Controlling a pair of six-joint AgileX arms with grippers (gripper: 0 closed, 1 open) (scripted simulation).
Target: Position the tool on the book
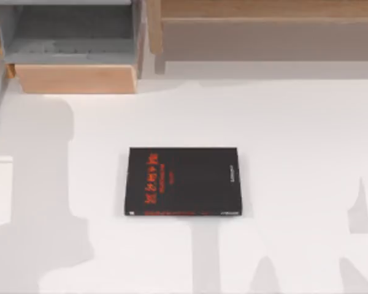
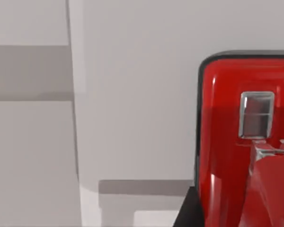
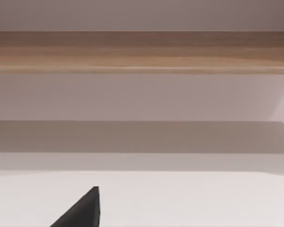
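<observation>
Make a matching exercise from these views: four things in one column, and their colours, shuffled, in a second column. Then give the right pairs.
Things
1. book, lying flat mid-table in the top view
2. tool, close up in the left wrist view
3. open box, at the back left in the top view
4. table

Colours
A. plain white
B. glossy red
C. pale wood front, grey inside
D. black cover with red characters

Pairs: 1-D, 2-B, 3-C, 4-A
</observation>
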